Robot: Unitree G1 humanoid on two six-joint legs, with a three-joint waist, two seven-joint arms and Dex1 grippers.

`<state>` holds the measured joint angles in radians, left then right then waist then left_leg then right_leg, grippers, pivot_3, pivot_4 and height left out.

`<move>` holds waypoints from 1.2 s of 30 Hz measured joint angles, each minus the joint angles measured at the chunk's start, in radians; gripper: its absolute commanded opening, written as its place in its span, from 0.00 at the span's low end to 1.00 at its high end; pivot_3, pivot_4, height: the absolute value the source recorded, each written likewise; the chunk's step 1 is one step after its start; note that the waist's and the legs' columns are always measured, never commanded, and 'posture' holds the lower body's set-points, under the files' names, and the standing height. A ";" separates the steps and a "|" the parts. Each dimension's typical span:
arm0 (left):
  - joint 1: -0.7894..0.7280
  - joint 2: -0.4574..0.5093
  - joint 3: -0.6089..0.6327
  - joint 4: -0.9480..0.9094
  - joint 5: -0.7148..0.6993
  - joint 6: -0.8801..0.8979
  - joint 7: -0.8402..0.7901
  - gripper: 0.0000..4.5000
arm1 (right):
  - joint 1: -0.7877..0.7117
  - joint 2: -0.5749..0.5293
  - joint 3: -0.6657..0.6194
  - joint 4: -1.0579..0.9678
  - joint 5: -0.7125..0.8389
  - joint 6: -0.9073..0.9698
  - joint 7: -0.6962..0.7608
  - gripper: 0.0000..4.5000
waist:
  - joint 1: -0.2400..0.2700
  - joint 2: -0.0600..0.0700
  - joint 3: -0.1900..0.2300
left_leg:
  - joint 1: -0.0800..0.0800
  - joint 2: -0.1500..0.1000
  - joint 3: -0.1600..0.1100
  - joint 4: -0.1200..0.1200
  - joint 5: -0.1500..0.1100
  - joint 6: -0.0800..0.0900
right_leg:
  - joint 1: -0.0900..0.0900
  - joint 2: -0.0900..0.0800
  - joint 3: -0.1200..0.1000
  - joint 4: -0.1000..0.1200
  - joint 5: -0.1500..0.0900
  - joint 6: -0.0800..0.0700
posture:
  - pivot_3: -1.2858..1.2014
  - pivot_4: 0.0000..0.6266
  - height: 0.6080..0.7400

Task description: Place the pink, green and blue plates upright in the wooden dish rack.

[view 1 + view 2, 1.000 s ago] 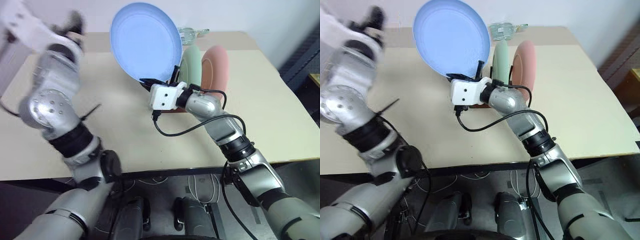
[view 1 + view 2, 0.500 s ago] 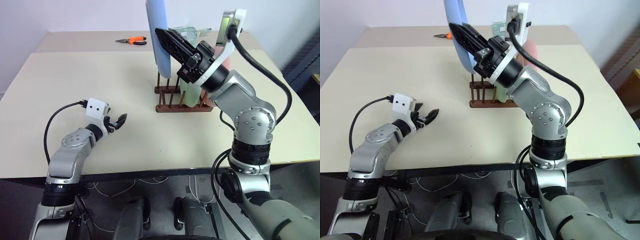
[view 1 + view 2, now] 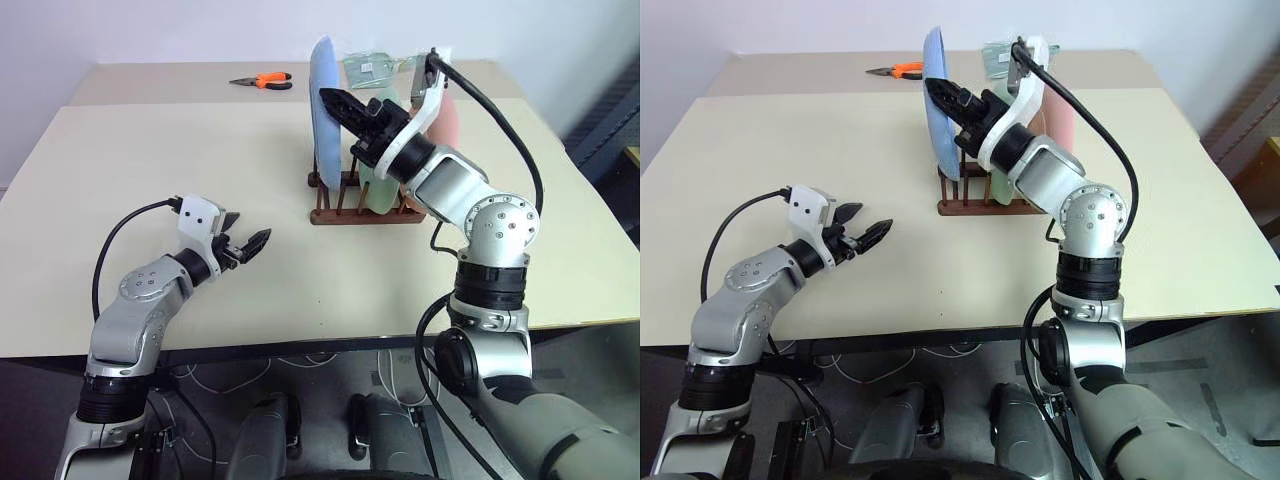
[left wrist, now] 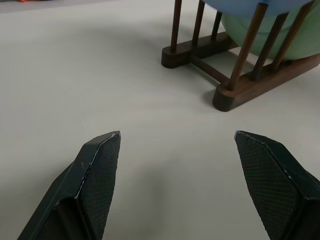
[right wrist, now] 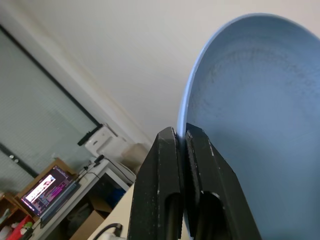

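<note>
Gripping the blue plate (image 3: 324, 110) by its rim, right gripper (image 3: 343, 104) clamped tight, now being lowered edge-on into the rack (image 3: 365, 205) beside green plate (image 3: 379, 185) and pink plate (image 3: 448, 120). Left gripper (image 3: 246, 245) spread wide, dropped low over table (image 3: 150, 150). Last plate not yet seated; release likely next.

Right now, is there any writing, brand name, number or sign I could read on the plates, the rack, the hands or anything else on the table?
None can be read.
Blue plate, green plate, pink plate, wooden rack: plain.
Clear packet behind the rack: print on it too small to read.
Distant lit screen: too blurred.
</note>
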<state>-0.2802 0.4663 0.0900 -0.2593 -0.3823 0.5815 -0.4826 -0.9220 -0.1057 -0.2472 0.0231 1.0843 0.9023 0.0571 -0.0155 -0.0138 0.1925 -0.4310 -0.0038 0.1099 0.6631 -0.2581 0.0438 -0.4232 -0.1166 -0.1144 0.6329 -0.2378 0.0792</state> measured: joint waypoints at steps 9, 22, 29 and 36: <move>0.000 -0.015 -0.019 -0.015 0.001 0.000 0.006 0.84 | -0.042 -0.115 0.132 0.076 -0.233 -0.094 0.090 0.65 | 0.001 0.000 0.000 | -0.001 0.000 0.000 0.001 0.000 0.000 | -0.001 0.000 0.000 0.000 0.000 0.000 | 0.52 0.24 1.00; 0.073 0.034 -0.017 -0.035 0.031 -0.011 0.015 0.84 | 0.524 -0.691 0.025 -0.414 -0.443 -0.358 0.653 0.65 | 0.033 -0.001 -0.001 | -0.003 0.000 -0.003 0.004 -0.002 0.003 | 0.003 -0.001 -0.004 -0.004 -0.001 0.002 | 0.52 0.24 1.00; 0.114 0.075 -0.027 -0.007 0.069 -0.061 -0.040 0.84 | 0.842 -0.711 -0.160 -0.265 -0.498 -0.406 0.726 0.65 | 0.023 0.001 -0.001 | 0.003 0.001 -0.001 0.003 -0.003 0.004 | 0.006 -0.001 0.000 -0.003 0.000 0.001 | 0.52 0.24 1.00; 0.169 0.099 -0.015 0.008 0.090 -0.091 -0.055 0.84 | 0.870 -0.693 -0.116 -0.183 -0.575 -0.510 0.765 0.65 | 0.028 0.002 -0.001 | 0.003 0.001 -0.001 0.003 -0.003 0.004 | 0.006 -0.002 0.000 -0.003 0.000 0.001 | 0.52 0.24 1.00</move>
<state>-0.1112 0.5656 0.0755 -0.2511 -0.2924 0.4906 -0.5380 -0.0520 -0.7991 -0.3629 -0.1601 0.5097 0.3920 0.8225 0.0124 -0.0116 0.1916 -0.4278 -0.0031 0.1092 0.6663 -0.2610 0.0478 -0.4174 -0.1186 -0.1144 0.6295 -0.2383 0.0807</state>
